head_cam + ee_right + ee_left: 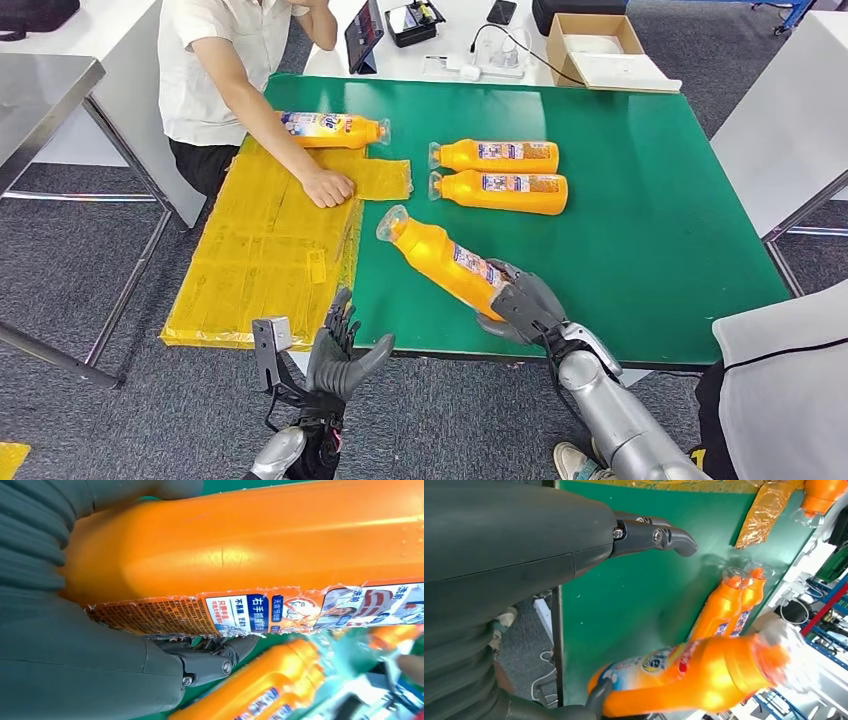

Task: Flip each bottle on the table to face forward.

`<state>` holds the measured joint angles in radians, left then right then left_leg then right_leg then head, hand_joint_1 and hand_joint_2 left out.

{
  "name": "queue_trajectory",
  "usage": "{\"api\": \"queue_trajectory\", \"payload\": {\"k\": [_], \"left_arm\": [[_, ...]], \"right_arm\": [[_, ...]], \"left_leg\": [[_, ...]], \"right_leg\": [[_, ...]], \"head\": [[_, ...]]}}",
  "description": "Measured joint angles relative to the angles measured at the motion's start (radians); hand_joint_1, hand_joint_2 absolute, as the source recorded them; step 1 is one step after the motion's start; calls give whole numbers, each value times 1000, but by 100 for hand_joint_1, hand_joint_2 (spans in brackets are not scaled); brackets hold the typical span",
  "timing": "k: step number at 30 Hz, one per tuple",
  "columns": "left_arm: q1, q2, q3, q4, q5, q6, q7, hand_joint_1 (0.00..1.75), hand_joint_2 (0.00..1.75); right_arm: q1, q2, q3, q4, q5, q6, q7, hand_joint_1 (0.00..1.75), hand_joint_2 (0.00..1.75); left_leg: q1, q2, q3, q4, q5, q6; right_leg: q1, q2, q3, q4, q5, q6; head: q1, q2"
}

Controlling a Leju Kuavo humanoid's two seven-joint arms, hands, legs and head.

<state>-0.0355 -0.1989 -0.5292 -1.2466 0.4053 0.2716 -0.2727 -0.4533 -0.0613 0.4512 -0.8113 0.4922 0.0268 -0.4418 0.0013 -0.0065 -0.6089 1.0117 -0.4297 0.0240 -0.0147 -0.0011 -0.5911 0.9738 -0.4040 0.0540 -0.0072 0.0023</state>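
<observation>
My right arm (620, 410): silver metal segments, rounded joint housings, black cabling at the wrist. Right hand (522, 303) is dark grey, with thick moulded fingers. Left hand (338, 358) is the same dark grey, and a small silver-grey box on a black bracket sits beside its wrist. On the left wrist camera I see a smooth grey cover, ribbed bellows, and a dark finger (659, 536) with bright screw heads at the pivot.

Bare green bench (650, 250) lies to the right of the two orange plastic bottles lying side by side (500, 175). On the left, a person's forearm and hand (325, 187) rest on the yellow crinkled sheet (260, 250), blocking that side near the far orange bottle (335, 129).
</observation>
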Motion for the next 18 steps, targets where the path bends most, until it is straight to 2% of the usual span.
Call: {"api": "queue_trajectory", "payload": {"k": [2, 7, 14, 18], "left_arm": [[1, 5, -1, 1, 11, -17, 2, 0, 175], [-4, 18, -12, -7, 36, -74, 13, 0, 175], [-19, 24, -39, -56, 41, -95, -6, 0, 175], [-22, 19, -43, -84, 43, -51, -72, 0, 175]], "right_arm": [[29, 2, 6, -60, -17, -4, -32, 165, 175], [72, 23, 61, -182, -25, -8, -63, 175, 175], [86, 72, 153, -189, -30, -17, -107, 175, 175], [98, 99, 195, -183, -54, -16, -144, 175, 175]], "left_leg": [[0, 0, 0, 0, 0, 0], [1, 1, -1, 0, 0, 0], [1, 1, -1, 0, 0, 0], [1, 1, -1, 0, 0, 0]], "right_leg": [[0, 0, 0, 0, 0, 0], [1, 0, -2, 0, 0, 0], [1, 0, -2, 0, 0, 0], [1, 0, -2, 0, 0, 0]], "head": [[0, 0], [-1, 0], [0, 0], [0, 0]]}}
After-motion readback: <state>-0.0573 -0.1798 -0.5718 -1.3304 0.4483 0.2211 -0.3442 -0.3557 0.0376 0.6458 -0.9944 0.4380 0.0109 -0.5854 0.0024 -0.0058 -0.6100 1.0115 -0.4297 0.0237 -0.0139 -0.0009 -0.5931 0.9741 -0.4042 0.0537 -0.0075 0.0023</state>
